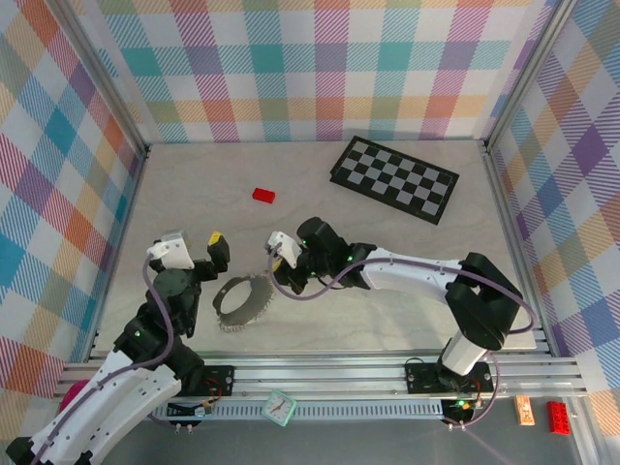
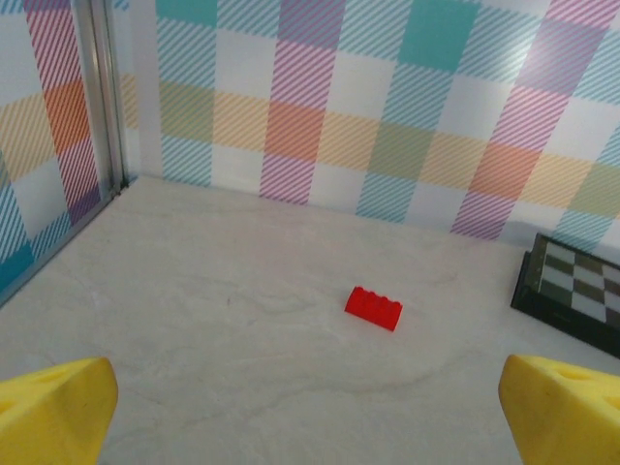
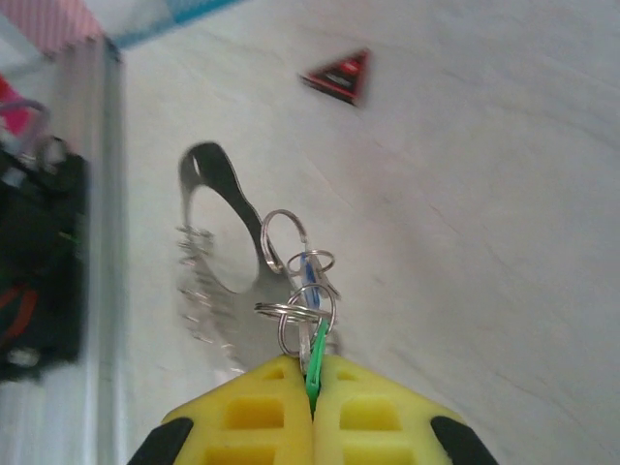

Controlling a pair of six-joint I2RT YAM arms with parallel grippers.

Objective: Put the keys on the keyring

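Note:
My right gripper (image 3: 312, 364) is shut on the mint green key (image 3: 318, 347), which hangs with the blue key (image 3: 308, 275) on a cluster of small split rings. The cluster's top ring lies against the band of the keyring (image 3: 232, 199), a large grey loop with a beaded edge; I cannot tell whether it is threaded on. From above, the keyring (image 1: 244, 302) hangs in the air just below and left of the right gripper (image 1: 278, 254). My left gripper (image 1: 194, 248) stands open to the left of the ring, with nothing between its yellow fingertips (image 2: 53, 412).
A red block (image 1: 263, 195) (image 2: 373, 308) lies further back on the table. The black-and-white checkerboard (image 1: 395, 179) sits at the back right. Plaid walls and metal rails enclose the table on three sides.

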